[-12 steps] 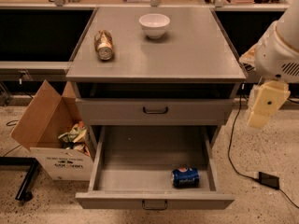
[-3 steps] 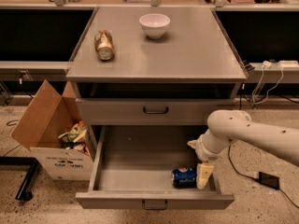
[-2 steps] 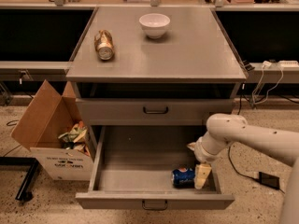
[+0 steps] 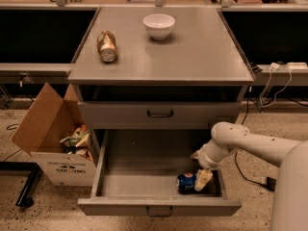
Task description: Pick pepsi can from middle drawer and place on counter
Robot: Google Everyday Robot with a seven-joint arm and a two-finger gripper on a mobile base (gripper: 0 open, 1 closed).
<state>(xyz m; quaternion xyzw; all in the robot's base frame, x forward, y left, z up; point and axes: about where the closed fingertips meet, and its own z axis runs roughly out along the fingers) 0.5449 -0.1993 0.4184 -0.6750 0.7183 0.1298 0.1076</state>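
My pincer (image 4: 201, 179) is down in the open drawer (image 4: 144, 189), just right of the pepsi can (image 4: 185, 181), which lies near the drawer's front right corner. I cannot tell whether the pincer is open or gripping.

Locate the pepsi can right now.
Camera view, lower right: the pepsi can lies in the open middle drawer near its front right corner, with the gripper close beside it.
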